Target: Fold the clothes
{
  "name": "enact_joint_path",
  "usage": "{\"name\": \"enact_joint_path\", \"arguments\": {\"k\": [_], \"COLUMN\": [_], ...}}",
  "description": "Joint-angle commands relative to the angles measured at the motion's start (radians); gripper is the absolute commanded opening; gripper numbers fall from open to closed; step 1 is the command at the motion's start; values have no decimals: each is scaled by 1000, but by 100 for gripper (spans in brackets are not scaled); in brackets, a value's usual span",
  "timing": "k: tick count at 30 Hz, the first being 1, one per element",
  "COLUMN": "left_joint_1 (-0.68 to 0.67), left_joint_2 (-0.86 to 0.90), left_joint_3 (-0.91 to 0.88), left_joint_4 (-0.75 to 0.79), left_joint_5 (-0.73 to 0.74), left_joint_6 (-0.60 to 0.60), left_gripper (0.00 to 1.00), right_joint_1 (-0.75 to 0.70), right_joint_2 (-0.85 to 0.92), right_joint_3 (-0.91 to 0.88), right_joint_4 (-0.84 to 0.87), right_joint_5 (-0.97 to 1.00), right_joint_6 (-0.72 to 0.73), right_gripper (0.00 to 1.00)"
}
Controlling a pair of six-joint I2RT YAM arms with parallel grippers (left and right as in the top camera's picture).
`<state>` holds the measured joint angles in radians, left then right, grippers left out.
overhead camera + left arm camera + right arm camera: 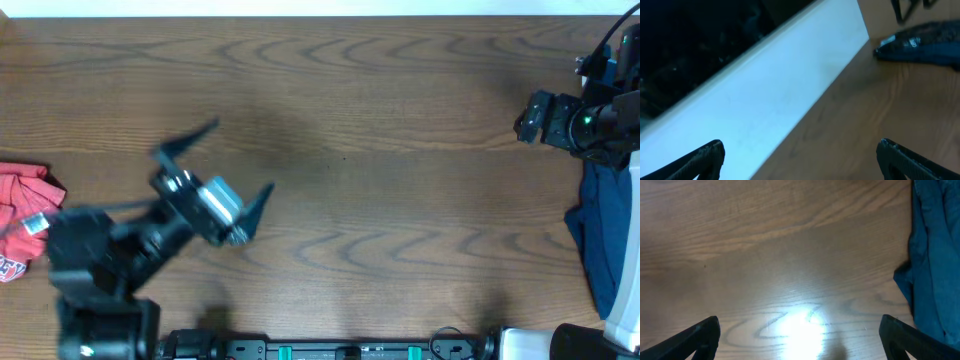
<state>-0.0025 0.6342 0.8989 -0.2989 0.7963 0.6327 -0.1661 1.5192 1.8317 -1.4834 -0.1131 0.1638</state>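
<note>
**Overhead and wrist views, folding not yet begun.** The brown wood-grain table (380, 200) is smooth and faintly glossy (a lamp glare shows in the right wrist view). Its middle is bare, probably to serve as the folding area. The navy-blue shirt (600, 240), soft cloth in loose, deep folds, is heaped at the table's right edge, just below the right arm. The crumpled coral-red T-shirt (20, 200), with white lettering partly showing, lies bunched at the left edge beside the left arm's base. Neither garment is spread flat. The left gripper (242, 158), black and two-fingered, hangs over bare wood with its jaws fully apart, holding nothing. The right gripper (800, 322) is likewise wide open and empty, near the navy cloth. Smallest is the pale neck label (36, 222) on the coral heap.
</note>
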Motion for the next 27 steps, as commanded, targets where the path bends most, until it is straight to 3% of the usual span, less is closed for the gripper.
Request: {"name": "enact_joint_path", "arguments": {"k": [1,10,19,21,25,27], "left_joint_1": [-3,0,32,48,71,75], "left_joint_2": [-108,-395,-567,-584,-602,-610], "left_joint_3": [-154,-497,-657,-673,-686,-688], "left_joint_4": [13,13,13,12,9,0], "left_joint_5": [-51,-87,-103,-126,-292,-357], "left_joint_6": [10,9,-91,-174,-476,-549], "left_gripper": [98,98,98,98,98,98], "right_joint_1": [-5,-5,-5,-5,-3,-3], "right_joint_2": [-2,-2,-2,-2,-2,-2], "right_joint_3": [6,6,6,6,6,6], "right_joint_4": [-1,-1,-1,-1,-1,-1], "right_joint_5": [8,8,8,8,8,8], "right_joint_6": [-15,-15,-15,-15,-15,-15], "right_gripper": [99,99,99,99,99,99]}}
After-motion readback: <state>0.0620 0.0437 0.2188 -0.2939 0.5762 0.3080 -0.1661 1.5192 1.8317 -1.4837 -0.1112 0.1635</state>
